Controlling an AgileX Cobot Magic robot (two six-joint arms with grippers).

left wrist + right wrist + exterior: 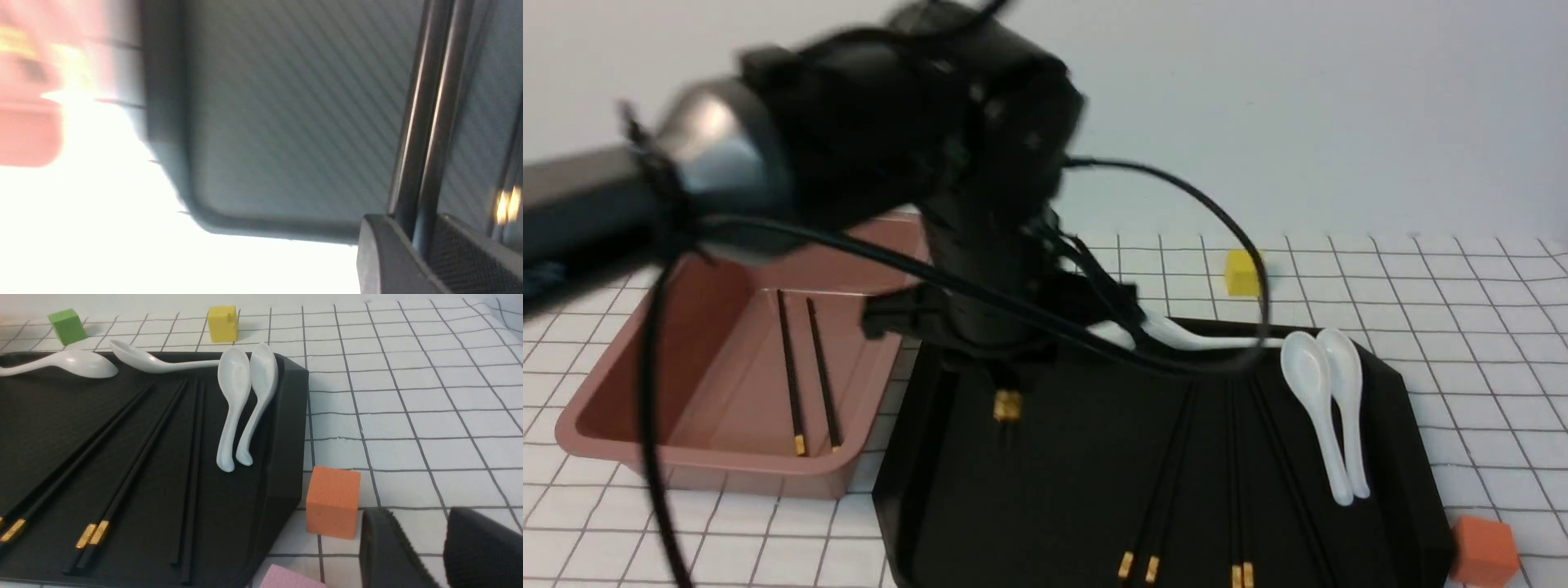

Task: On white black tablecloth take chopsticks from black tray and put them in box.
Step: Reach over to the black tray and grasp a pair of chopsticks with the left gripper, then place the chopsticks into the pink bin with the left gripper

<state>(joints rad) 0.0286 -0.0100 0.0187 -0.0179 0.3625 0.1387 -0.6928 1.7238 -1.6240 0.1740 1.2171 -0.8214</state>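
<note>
Looking over the tablecloth, we find the black tray lying against the near edge of the worktop, right of the middle. The box stands just beside it, toward the left edge. Our left gripper hangs over the tray's left part. Its fingers are pressed together on one held pair of chopsticks, whose gold-banded end shows below the blurred wrist; whether that end touches the tray we cannot tell. A second pair lies flat on the floor of the box, gold bands toward the near edge. The loose chopsticks rest on the tray, gold bands near us, with four white spoons beside them and toward the far edge. Our right gripper is near the right near corner of the worktop, its right fingers spread apart with nothing between them, above the cloth. An orange cube stands just beside the tray's corner there, with a pink cube nearer us. A yellow cube and a green cube sit toward the far edge.
</note>
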